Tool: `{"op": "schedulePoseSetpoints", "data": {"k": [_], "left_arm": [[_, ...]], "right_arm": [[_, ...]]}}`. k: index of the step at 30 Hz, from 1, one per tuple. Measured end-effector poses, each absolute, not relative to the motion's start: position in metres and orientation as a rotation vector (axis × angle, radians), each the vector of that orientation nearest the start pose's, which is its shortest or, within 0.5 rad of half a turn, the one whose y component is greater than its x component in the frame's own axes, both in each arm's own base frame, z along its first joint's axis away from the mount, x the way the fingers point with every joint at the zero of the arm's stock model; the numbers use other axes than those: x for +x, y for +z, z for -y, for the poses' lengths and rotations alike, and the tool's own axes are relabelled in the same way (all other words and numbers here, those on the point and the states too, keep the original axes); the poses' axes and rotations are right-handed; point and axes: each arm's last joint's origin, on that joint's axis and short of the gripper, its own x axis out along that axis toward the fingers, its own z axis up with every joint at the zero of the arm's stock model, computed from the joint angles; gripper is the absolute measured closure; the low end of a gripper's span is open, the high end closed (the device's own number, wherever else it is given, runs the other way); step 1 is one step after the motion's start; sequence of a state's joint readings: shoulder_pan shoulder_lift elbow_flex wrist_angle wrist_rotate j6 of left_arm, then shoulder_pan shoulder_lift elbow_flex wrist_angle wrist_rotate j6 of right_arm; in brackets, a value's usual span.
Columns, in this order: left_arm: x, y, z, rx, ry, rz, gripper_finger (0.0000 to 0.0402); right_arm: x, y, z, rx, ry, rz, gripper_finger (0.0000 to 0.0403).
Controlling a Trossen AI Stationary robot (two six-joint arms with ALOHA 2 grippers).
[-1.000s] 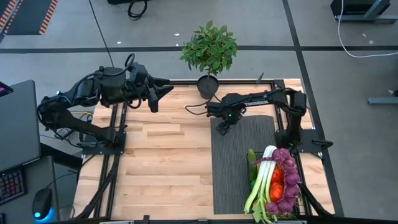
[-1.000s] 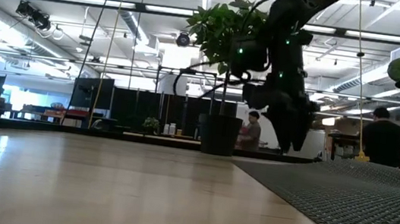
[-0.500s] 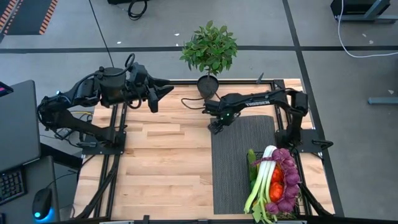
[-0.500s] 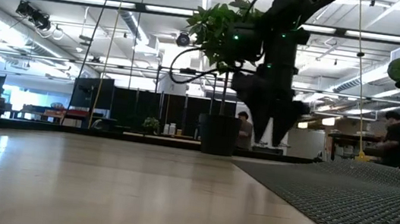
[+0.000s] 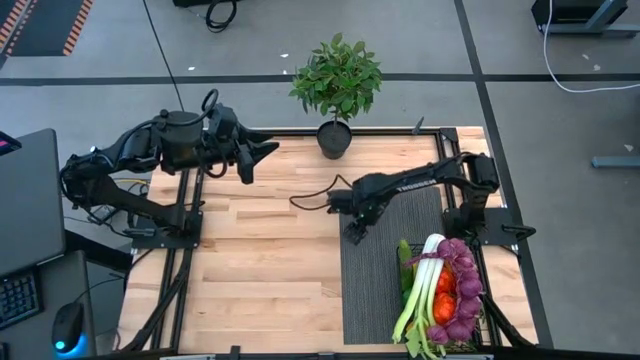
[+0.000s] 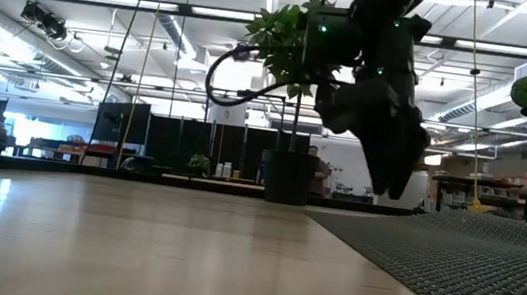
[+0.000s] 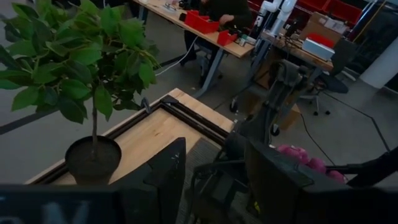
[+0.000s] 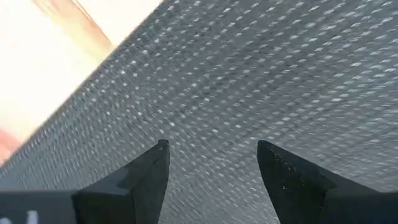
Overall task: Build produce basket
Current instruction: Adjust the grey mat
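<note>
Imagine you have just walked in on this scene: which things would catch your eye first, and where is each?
The basket at the table's near right corner, heaped with produce such as purple onions and a white-green leek. Next, the potted plant at the table's far edge. Then the right gripper, open and empty, above the grey mat's left edge.

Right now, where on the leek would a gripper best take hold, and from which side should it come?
Probably the white stalk of the leek, from straight above. It lies on top of the produce along the basket, so the stalk is bare and slim enough for open fingers set across it. The right gripper, open and empty over the grey mat, is nearest.
</note>
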State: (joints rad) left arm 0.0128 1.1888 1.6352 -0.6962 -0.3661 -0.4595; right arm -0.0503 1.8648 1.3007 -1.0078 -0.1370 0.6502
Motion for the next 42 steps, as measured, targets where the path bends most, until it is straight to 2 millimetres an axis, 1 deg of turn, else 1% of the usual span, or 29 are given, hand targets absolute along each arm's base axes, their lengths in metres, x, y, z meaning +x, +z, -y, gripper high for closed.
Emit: {"op": "schedulePoseSetpoints", "data": {"k": [4,8,12,14,17,20,28,35,39,42], "left_arm": [[0.208,0.485,-0.013,-0.406,0.427,-0.160,0.0230],[0.208,0.484,-0.013,-0.401,0.427,-0.163,0.0230],[0.208,0.483,-0.013,-0.395,0.429,-0.176,0.0230],[0.204,0.483,-0.013,-0.393,0.431,-0.188,0.0230],[0.199,0.484,-0.013,-0.401,0.432,-0.185,0.0230],[0.195,0.485,-0.013,-0.403,0.431,-0.180,0.0230],[0.178,0.492,-0.013,-0.409,0.428,-0.148,0.0230],[0.168,0.494,-0.013,-0.412,0.426,-0.137,0.0230],[0.163,0.496,-0.013,-0.415,0.423,-0.125,0.0230],[0.160,0.497,-0.013,-0.416,0.422,-0.120,0.0230]], "right_arm": [[0.338,0.168,0.003,0.740,-0.497,-1.460,0.0157],[0.339,0.157,-0.001,0.817,-0.541,-1.397,0.0157],[0.341,0.148,-0.005,0.871,-0.548,-1.321,0.0157],[0.342,0.145,-0.006,0.895,-0.556,-1.282,0.0157],[0.341,0.143,-0.006,0.932,-0.593,-1.252,0.0157],[0.341,0.143,-0.004,0.927,-0.618,-1.231,0.0157],[0.353,0.144,0.000,0.996,-0.666,-1.066,0.0157],[0.347,0.142,0.003,1.006,-0.729,-1.100,0.0157],[0.342,0.138,0.003,1.077,-0.790,-1.095,0.0157],[0.339,0.134,-0.001,1.101,-0.805,-1.099,0.0157]]}}
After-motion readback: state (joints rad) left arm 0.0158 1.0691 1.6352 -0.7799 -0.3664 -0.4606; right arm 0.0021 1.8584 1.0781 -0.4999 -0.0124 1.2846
